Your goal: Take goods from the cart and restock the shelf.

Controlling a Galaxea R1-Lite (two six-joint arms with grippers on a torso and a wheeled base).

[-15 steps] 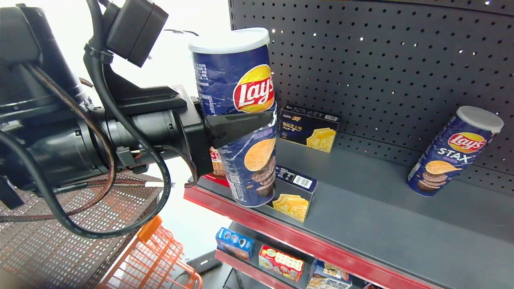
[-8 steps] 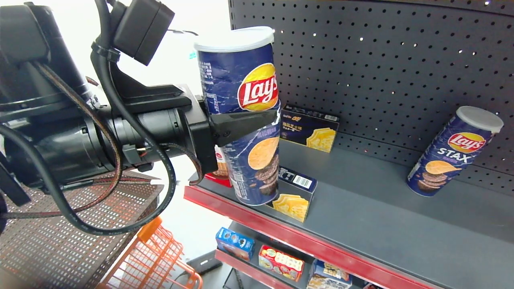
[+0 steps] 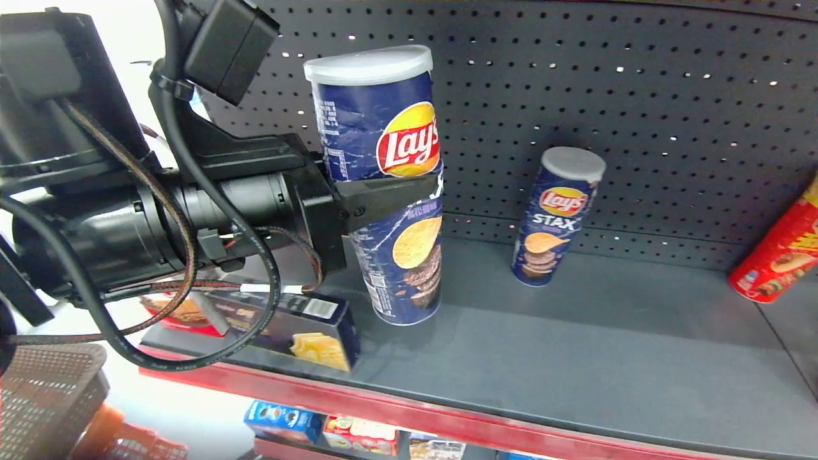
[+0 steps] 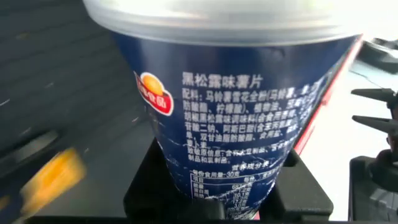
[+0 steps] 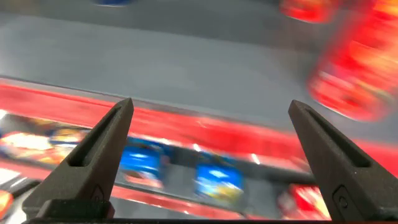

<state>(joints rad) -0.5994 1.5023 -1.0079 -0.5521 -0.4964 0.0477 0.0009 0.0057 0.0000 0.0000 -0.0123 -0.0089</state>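
Shelf (image 3: 575, 358) dead ahead, dark grey with a red front lip and a pegboard back. Left tool (image 3: 399, 195) is clamped around the middle of a blue chip can (image 3: 383, 147), upright over the shelf's near left part — base on the board or just off it, can't tell. Farther back, a second blue can (image 3: 556, 217) stands by the pegboard. Far right, a red can (image 3: 776, 252), tilted. Near left edge, a dark box (image 3: 300, 322). Right tool (image 5: 211, 155) gapes wide — nothing in it.
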